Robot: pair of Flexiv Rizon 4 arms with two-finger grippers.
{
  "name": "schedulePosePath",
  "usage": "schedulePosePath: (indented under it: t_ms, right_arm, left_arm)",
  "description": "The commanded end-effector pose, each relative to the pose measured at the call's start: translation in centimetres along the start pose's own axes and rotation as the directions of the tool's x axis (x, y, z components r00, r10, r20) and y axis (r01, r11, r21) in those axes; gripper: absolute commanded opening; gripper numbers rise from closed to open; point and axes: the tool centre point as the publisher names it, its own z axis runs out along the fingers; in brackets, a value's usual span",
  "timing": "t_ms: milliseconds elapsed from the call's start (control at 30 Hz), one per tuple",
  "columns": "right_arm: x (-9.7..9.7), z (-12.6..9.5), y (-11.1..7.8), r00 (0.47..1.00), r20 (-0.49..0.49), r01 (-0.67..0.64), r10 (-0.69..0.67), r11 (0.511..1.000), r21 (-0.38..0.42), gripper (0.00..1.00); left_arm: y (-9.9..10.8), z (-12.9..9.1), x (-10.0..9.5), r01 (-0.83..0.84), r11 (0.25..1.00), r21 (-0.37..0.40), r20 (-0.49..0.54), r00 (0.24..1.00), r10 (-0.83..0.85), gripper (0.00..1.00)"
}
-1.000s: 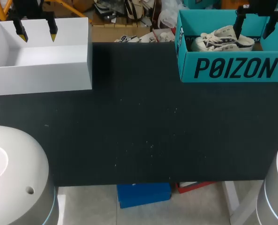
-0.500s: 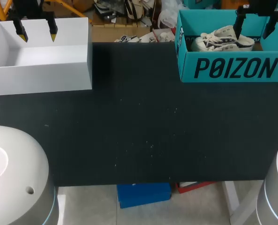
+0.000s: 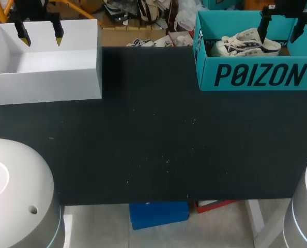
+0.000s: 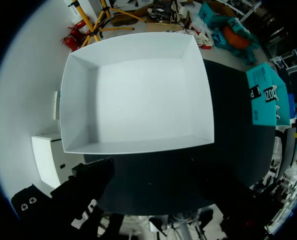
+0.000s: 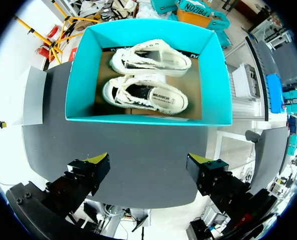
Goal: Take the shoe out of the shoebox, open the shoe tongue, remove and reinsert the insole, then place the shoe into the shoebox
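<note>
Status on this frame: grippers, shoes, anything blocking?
Left gripper open, empty, over white box. Right gripper open, empty, above teal shoebox. Two shoes inside, untouched. Nothing between right gripper and shoes.

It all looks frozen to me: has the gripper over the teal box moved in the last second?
No. The right gripper lines up with the teal shoebox exactly as before, both fingers over its back part.

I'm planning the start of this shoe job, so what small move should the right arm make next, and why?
Probably lower the right gripper straight down toward the shoe nearer its fingers in the teal shoebox. The gripper hangs above the box with its fingers open and holding nothing. The shoe lies inside, untouched, so taking it out is the first step left to do.
</note>
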Motion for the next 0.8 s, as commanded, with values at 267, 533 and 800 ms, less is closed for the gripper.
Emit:
schedulePosePath:
  t_ms: [267,533,800]
  right_arm:
    - [-1.5,-1.3,0.2,0.756,-0.003,0.653,-0.655,0.754,-0.076,1.00]
    - [-2.3,-2.3,-1.1,0.503,-0.078,0.859,-0.861,0.508,-0.060,1.00]
    - [-2.3,-2.3,-1.1,0.503,-0.078,0.859,-0.861,0.508,-0.060,1.00]
  left_arm:
    - [0.0,-0.1,0.0,0.001,1.000,-0.001,0.002,1.000,-0.001,1.00]
    - [0.0,-0.1,0.0,0.001,1.000,-0.001,0.002,1.000,-0.001,1.00]
    - [0.0,-0.1,0.0,0.001,1.000,-0.001,0.002,1.000,-0.001,1.00]
